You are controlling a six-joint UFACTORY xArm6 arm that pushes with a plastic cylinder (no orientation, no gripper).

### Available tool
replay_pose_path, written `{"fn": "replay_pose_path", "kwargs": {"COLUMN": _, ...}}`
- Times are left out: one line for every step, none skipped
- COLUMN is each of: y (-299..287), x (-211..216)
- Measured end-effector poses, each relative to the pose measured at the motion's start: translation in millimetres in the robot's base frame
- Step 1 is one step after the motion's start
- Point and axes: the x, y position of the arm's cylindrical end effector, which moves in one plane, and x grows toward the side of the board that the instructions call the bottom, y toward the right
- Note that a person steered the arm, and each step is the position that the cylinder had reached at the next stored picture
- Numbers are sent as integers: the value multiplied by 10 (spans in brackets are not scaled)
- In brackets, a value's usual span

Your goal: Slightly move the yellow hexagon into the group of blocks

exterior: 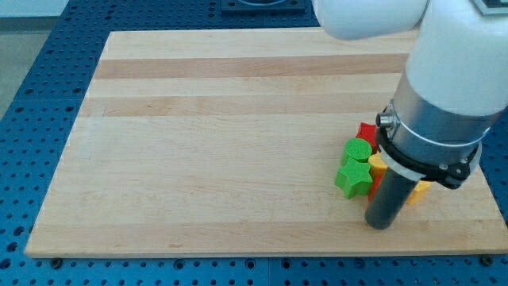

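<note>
A wooden tabletop [238, 143] on a blue perforated base [40, 79]. At the view's lower right, my tip [380, 226] sits just below a tight cluster: green star [354, 179], green block [358, 149], red block [366, 132], and partly hidden yellow blocks [377, 164].

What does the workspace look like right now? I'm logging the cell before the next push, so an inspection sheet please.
Surface: wooden board, flat, lying on a blue perforated table.
Job's things: yellow block, shape hidden by the arm, tight in the group at the view's right.
Clutter: green star, a second green block, red block, orange-yellow piece behind the rod.
Grippers: none fitted; my tip sits at the view's bottom of the group, just right of the green star.
Cables: nothing seen.
Surroundings: dark object at the view's top edge, unclear.
</note>
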Motion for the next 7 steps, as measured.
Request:
{"fn": "replay_pose_path", "kwargs": {"y": 3, "x": -111}}
{"fn": "replay_pose_path", "kwargs": {"y": 3, "x": 0}}
{"fn": "replay_pose_path", "kwargs": {"y": 107, "x": 327}}
{"fn": "replay_pose_path", "kwargs": {"y": 437, "x": 268}}
{"fn": "replay_pose_path", "kwargs": {"y": 623, "x": 107}}
{"fn": "replay_pose_path", "kwargs": {"y": 501, "x": 107}}
{"fn": "replay_pose_path", "kwargs": {"y": 501, "x": 14}}
